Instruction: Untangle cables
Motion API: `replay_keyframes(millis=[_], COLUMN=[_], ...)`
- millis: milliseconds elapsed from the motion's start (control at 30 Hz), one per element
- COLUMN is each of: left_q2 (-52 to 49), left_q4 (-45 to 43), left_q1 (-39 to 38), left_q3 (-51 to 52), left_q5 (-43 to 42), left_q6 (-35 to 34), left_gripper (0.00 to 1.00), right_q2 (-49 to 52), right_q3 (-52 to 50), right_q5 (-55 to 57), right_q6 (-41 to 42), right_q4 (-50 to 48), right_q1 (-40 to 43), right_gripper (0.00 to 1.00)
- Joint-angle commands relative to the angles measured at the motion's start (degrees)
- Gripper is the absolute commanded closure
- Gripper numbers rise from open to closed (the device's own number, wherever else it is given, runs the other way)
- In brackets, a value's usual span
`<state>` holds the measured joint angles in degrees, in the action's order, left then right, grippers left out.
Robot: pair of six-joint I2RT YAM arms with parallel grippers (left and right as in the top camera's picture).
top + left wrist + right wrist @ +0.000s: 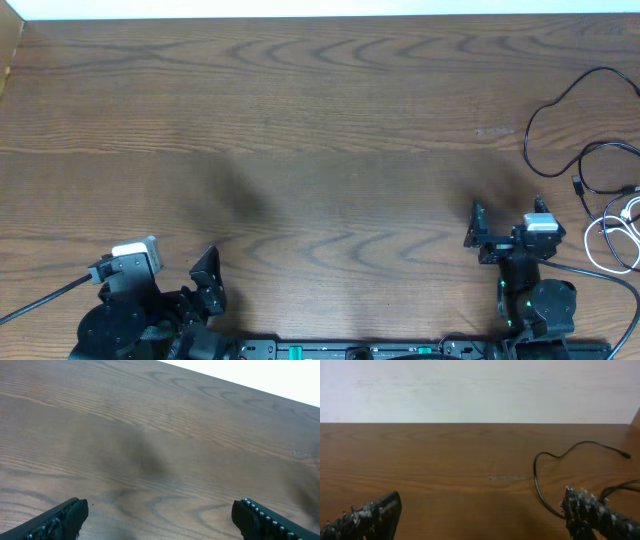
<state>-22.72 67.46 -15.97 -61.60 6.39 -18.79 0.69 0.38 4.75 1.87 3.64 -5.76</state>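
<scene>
The cables lie at the table's right edge. A thin black cable (545,108) curves in a wide loop, a second black one (590,165) bends below it, and a white cable (612,243) is coiled nearest the front. My right gripper (509,211) stands open just left of them, touching none. In the right wrist view the black cable (538,485) sweeps past the right fingertip (580,507), and the right gripper (480,515) holds nothing. My left gripper (160,275) is far off at the front left. It is open over bare wood in the left wrist view (160,520).
The wooden table (320,130) stretches wide between the two arms. Its far edge meets a white wall (480,390). The arm bases (350,350) sit along the front edge. The cables run off the right side of the overhead view.
</scene>
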Motion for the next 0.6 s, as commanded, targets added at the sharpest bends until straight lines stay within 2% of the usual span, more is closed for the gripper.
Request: replay_keyframes(millis=[0, 567], left_q2=[-0.07, -0.07], left_q4=[-0.04, -0.04], left_q1=[0.02, 0.02], left_q3=[-0.35, -0.35], left_q5=[0.72, 0.70], left_q6=[0.70, 0.70], left_gripper=[0.03, 0.03], right_q2=[-0.42, -0.42], right_q3=[-0.09, -0.09], right_q5=[-0.48, -1.92], right_q6=[-0.87, -2.19], right_q4=[0.28, 0.52], right_q1=[0.94, 2.19], right_gripper=[0.01, 0.01])
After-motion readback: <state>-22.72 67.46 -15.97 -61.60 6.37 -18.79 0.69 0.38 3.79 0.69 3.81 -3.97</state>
